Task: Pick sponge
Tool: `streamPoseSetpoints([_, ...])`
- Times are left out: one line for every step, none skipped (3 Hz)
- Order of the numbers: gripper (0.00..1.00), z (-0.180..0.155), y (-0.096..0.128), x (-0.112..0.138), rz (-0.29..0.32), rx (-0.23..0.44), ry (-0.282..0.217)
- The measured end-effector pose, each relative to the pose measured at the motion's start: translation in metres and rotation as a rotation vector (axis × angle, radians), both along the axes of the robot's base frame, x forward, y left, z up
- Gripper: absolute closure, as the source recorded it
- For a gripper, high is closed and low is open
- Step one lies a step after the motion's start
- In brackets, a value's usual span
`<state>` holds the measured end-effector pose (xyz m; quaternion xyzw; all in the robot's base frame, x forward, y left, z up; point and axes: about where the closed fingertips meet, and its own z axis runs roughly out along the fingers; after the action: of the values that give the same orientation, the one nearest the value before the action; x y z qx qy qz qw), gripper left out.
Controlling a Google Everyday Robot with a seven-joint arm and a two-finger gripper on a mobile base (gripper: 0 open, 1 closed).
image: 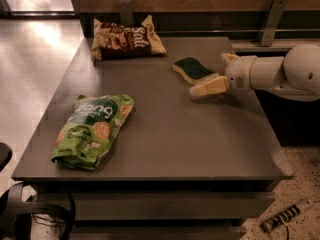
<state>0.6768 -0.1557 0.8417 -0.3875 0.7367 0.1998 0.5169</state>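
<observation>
**Operator:** Where was my gripper just then?

**Observer:** Your gripper [208,74] hung low over the right rear part of the table [165,144], reaching in from the right on its white arm [280,74]. It was right at the sponge [191,68].

**Operator:** Had it closed on anything?

**Observer:** No. You had its two fingers [210,86] spread apart. The near one pointed left, just in front of the sponge's right end. The far one showed only as a pale tip behind that end.

**Operator:** And how did the sponge lie?

**Observer:** It lay flat on the table, dark green side up, with pale yellow foam showing along its front edge. From your view its right end sat between the two fingers. You could not tell whether the near finger touched it.

**Operator:** What else was on the table?

**Observer:** You had a green snack bag [92,131] at the front left, well apart from the sponge. A brown snack bag [125,39] lay near the back edge, to the sponge's left. Both were flat and clear of the gripper.
</observation>
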Motion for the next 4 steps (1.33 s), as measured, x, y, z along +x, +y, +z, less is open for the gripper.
streamPoseSetpoints([0.0,-0.013,0.008,0.009,-0.002,0.025,0.009])
streamPoseSetpoints([0.25,-0.026,0.02,0.021,-0.003,0.078,0.008])
streamPoseSetpoints([0.56,-0.026,0.024,0.02,0.002,0.077,0.01])
streamPoseSetpoints([0.79,-0.027,0.026,0.02,0.006,0.078,0.011])
